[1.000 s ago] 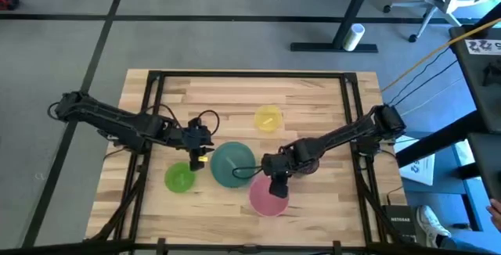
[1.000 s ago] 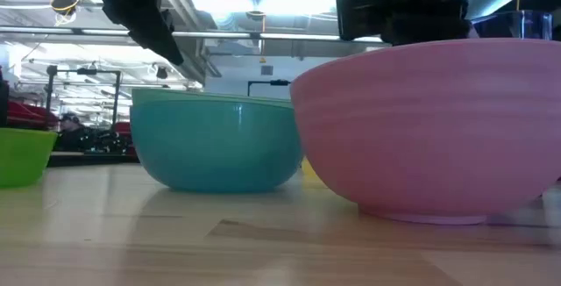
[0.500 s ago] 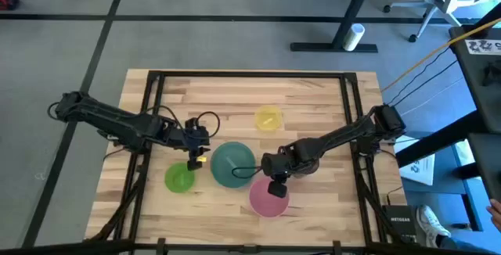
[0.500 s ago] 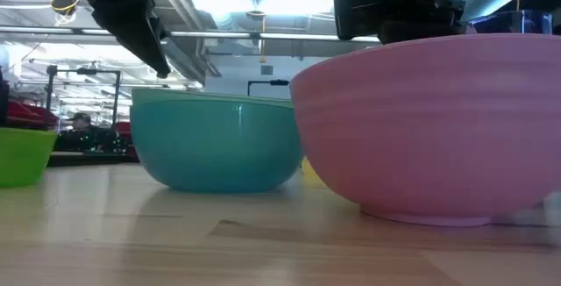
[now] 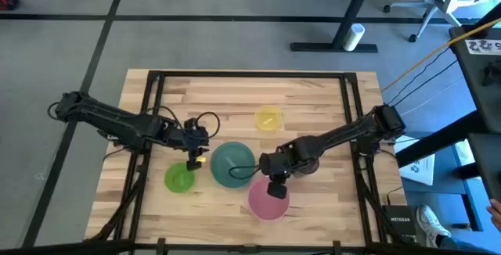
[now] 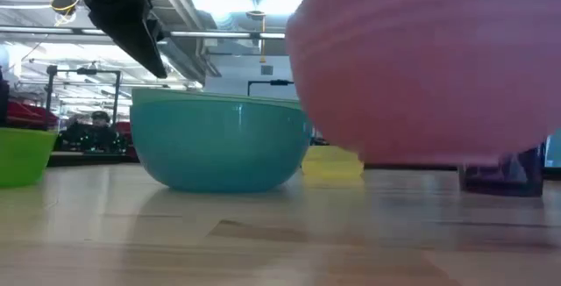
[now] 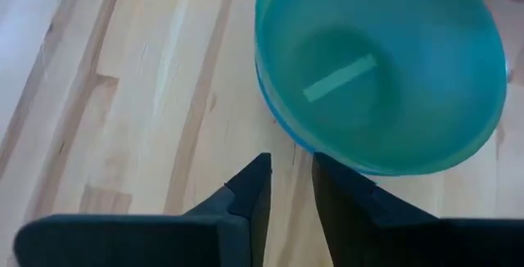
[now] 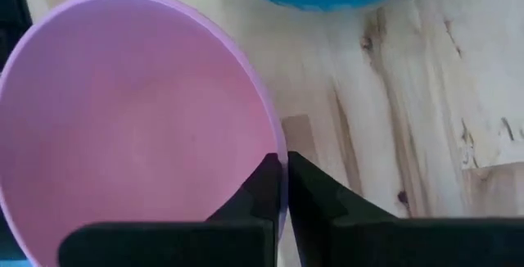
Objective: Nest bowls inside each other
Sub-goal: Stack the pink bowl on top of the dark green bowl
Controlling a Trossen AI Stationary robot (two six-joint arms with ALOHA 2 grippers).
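Observation:
My right gripper [image 5: 275, 186] is shut on the pink bowl [image 5: 268, 200], which hangs above the table near its front edge. The teal-green bowl [image 5: 232, 163] stands on its base just left of it. My left gripper [image 5: 196, 159] hovers by the teal bowl's left side, slightly open with nothing between its fingers [image 7: 254, 189]. The lime-green bowl [image 5: 179, 178] stands front left and the yellow bowl [image 5: 268, 118] farther back. A dark purple bowl [image 6: 500, 170] stands behind the pink one in the low view. My right gripper pinches the pink bowl's rim [image 8: 281, 148] on the bowl's far side, one finger inside the bowl and one outside. The fingers come from above, pointing down. The bowl hangs lifted clear of the table [image 6: 412, 67], opening up.
The wooden table [image 5: 313, 98] has a dark frame along its edges. Bare wood lies at the back and at the far left. Cables trail from my left arm [image 5: 207, 118]. Beyond the table are desks and people in the room.
My right gripper has gone up with the pink bowl. The bowl stood on the table a second ago and now hangs clear above it. The other bowls have kept their places.

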